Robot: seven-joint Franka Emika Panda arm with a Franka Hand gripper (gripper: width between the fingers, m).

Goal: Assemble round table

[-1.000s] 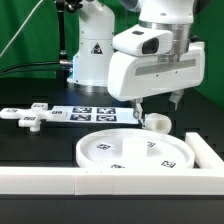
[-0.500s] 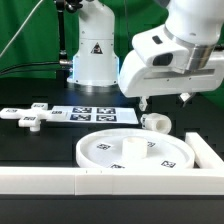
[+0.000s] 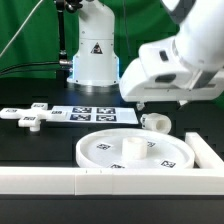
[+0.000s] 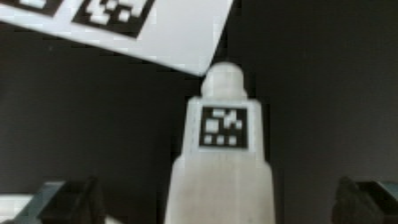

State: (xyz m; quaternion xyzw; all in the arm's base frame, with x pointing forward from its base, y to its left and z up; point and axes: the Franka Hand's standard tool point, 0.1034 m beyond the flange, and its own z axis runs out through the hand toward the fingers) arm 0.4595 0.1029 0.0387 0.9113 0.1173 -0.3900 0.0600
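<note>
- No words or numbers can be read.
- A black triangular warning sign on the white robot base (image 3: 97,48).
- Black-and-white square tags on the marker board (image 3: 95,114), the round disc (image 3: 135,152) and the post (image 4: 222,150).

A green backdrop (image 3: 28,40) hung on the far side behind a black tabletop (image 3: 40,148), where the marker board (image 3: 92,114) lay flat and a long white border wall (image 3: 60,183) ran along the near edge.
</note>
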